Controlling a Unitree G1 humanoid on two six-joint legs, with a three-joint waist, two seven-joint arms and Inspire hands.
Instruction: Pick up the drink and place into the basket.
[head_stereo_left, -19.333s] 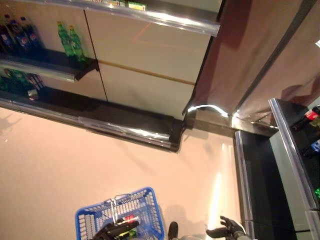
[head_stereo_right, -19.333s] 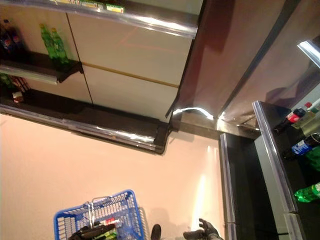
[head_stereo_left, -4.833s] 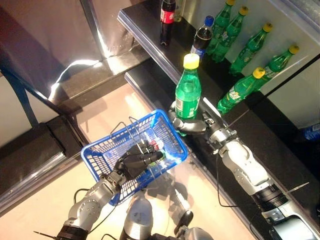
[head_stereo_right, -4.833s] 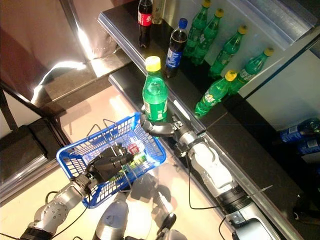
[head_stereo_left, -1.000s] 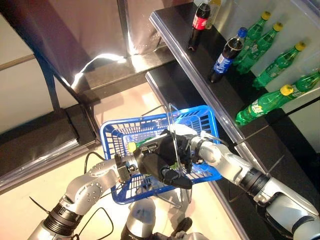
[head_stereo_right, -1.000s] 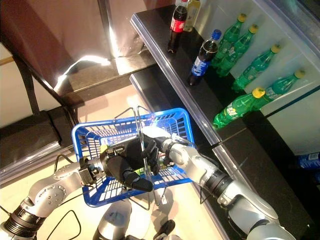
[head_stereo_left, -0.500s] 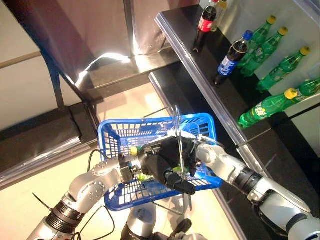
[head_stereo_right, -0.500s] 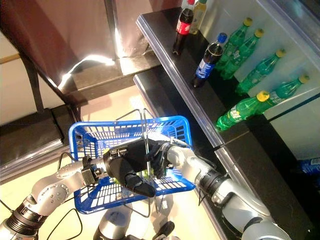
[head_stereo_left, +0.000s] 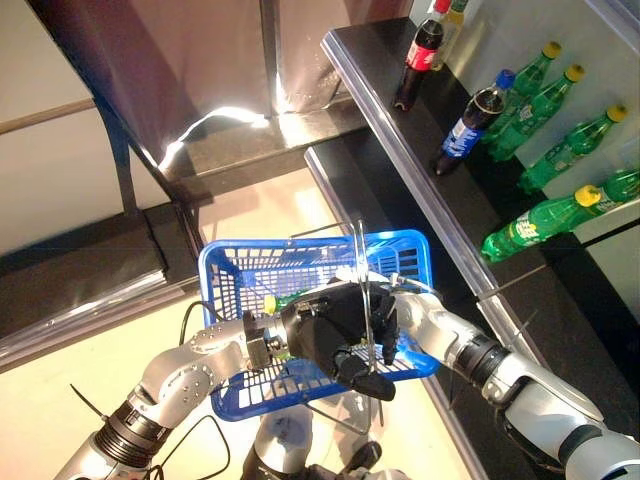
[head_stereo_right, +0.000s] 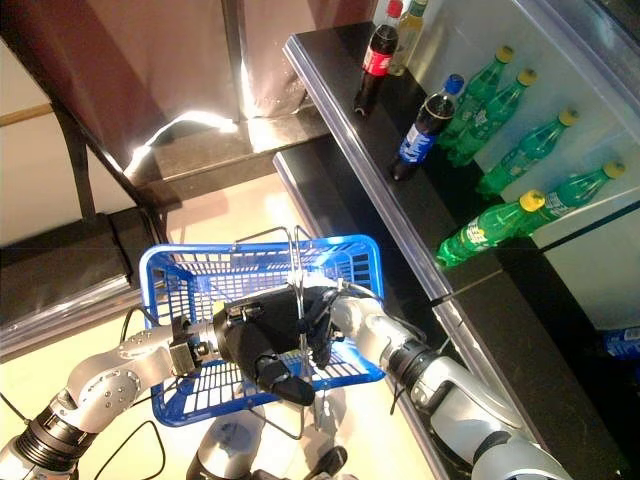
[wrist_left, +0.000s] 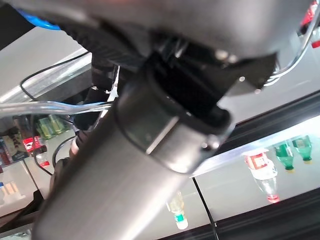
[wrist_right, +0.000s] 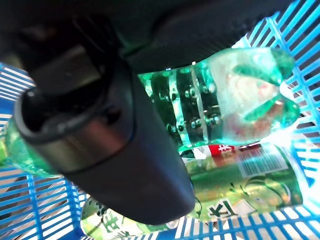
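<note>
Right wrist view: right hand (wrist_right: 100, 135) fingers wrapped on green bottle (wrist_right: 225, 100), low inside blue basket (head_stereo_left: 225, 275) for release | left hand (head_stereo_left: 335, 335) fingers curled on handle, holding basket up.

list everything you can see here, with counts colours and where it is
basket: 1, blue with wire handles, held up in front of the shelves
green bottle: 1, clear green with a yellow cap, lying inside the basket under the right hand
can: 1, green, on the basket's bottom beneath the green bottle
shelf bottles: 5 green with yellow caps, at the right end of the upper shelf
dark bottles: 2, one blue-capped, one red-capped, on the same shelf further along
pale bottle: 1, behind the red-capped one
shelves: 2, black with metal edges
left hand: dark, curled on the basket's wire handles
right hand: dark, in the basket, wrapped round the green bottle
</note>
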